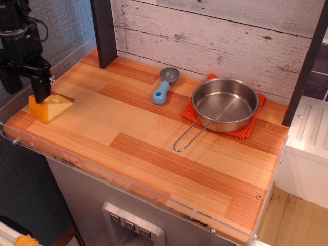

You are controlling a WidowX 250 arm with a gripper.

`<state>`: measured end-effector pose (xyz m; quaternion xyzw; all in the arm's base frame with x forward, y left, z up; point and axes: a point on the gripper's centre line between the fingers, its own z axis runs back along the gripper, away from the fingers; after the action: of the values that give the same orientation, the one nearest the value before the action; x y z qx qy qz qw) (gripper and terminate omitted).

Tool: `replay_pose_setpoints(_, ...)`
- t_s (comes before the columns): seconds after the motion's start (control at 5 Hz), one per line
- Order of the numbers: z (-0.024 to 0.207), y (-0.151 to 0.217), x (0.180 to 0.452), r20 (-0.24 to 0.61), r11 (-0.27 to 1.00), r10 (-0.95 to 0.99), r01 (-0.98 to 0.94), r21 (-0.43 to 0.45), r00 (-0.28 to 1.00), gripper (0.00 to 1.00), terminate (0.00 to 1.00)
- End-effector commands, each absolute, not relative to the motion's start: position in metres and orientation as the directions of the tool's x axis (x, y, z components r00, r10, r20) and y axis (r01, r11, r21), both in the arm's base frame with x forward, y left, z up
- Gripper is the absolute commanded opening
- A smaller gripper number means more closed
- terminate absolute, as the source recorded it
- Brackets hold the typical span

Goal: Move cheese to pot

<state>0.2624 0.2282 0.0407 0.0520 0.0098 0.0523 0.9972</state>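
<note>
We see the cheese (48, 107) lying on the counter (154, 148) at its far left end, close to the front corner, with its pale top face up and its darker orange sides facing us. Right above it hangs the black gripper (24, 87), its two fingers spread apart; one finger (39, 87) comes down onto the back left edge of the wedge, while the other sits further left, beyond the counter's edge. We cannot tell whether that finger actually touches the cheese. Well apart from it, at the right back of the counter, stands the pot (224, 104), resting on an orange mat (251, 125), with its thin wire handle pointing toward the front left. Just left of the pot, near the back wall (215, 36), lies a small scoop (164, 86) with a grey bowl and a blue handle. A dark post (104, 31) stands at the back left.
</note>
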Motion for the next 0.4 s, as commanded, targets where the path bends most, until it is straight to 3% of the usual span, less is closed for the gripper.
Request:
replay_pose_setpoints(0.0,0.037,0.226,0.261,-0.016,0.993,0.074,-0.073,0.09,0.997,1.0,0.0)
replay_pose_setpoints(0.2,0.051,0.222,0.263,0.017,0.992,0.07,-0.072,0.103,0.997,1.0,0.0)
